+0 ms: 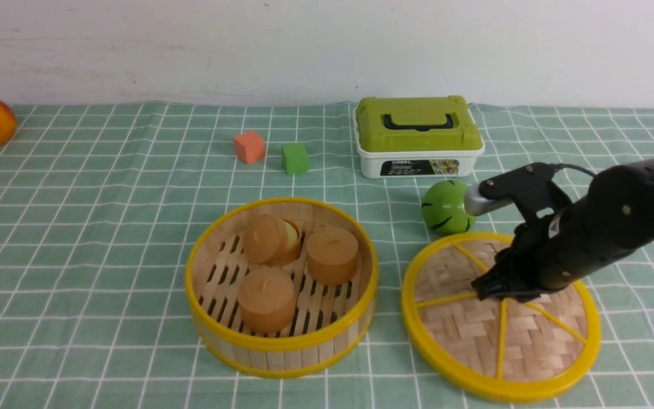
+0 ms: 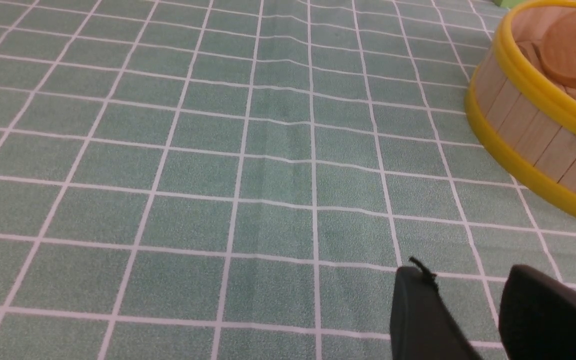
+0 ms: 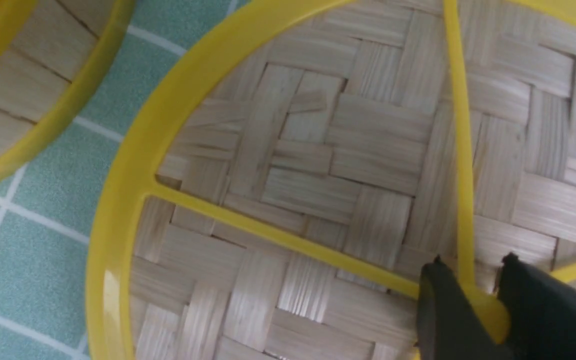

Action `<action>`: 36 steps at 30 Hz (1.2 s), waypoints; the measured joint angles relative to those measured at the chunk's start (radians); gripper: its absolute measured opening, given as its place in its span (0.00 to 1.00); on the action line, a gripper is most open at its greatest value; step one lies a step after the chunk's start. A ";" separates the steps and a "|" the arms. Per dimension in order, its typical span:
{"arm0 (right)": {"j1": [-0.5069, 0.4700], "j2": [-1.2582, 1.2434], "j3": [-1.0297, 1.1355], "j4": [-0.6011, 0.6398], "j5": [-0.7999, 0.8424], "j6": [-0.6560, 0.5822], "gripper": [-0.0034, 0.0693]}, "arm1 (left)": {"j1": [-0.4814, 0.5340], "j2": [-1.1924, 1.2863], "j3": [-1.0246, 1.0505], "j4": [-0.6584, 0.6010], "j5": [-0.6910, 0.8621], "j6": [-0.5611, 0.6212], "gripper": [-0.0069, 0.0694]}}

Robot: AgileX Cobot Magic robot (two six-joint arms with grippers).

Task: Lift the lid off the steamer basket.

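The left tool (image 2: 468, 274) is hanging spread and empty over the tabletop (image 2: 218, 175) on the left of the steamer basket (image 1: 281, 341). The lid (image 1: 474, 341) is lying just on the right of the basket, not touching it. The right tool (image 3: 473, 267) is pinching its yellow hub (image 3: 488, 310) from above, so this arm is clearly the nearer one.

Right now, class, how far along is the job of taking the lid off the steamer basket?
Done: the lid lies on the cloth beside the open steamer basket. In hand: the right gripper grips the lid's hub. Remaining: letting go and pulling away.
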 joint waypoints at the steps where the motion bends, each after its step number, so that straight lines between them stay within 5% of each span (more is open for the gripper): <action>1: 0.000 -0.003 0.000 0.001 -0.001 0.012 0.29 | 0.000 0.000 0.000 0.000 0.000 0.000 0.40; 7: 0.000 -0.114 -0.032 0.000 0.105 0.062 0.56 | 0.000 0.000 0.000 0.000 0.000 0.000 0.40; 11: 0.000 -0.292 -0.039 -0.012 0.185 0.064 0.61 | 0.000 0.000 0.000 0.000 0.000 0.000 0.40; 16: 0.000 -0.590 0.014 -0.034 0.199 0.065 0.47 | 0.000 0.000 0.000 0.000 0.000 0.000 0.40; 20: 0.000 -0.856 0.156 -0.042 0.186 0.068 0.17 | 0.000 0.000 0.000 0.000 0.000 0.000 0.40; 23: 0.000 -0.962 0.229 -0.041 0.169 0.081 0.05 | 0.000 0.000 0.000 0.000 0.000 0.000 0.40; 36: 0.000 -1.048 0.305 -0.030 0.154 0.106 0.02 | 0.000 0.000 0.000 0.000 0.000 0.000 0.40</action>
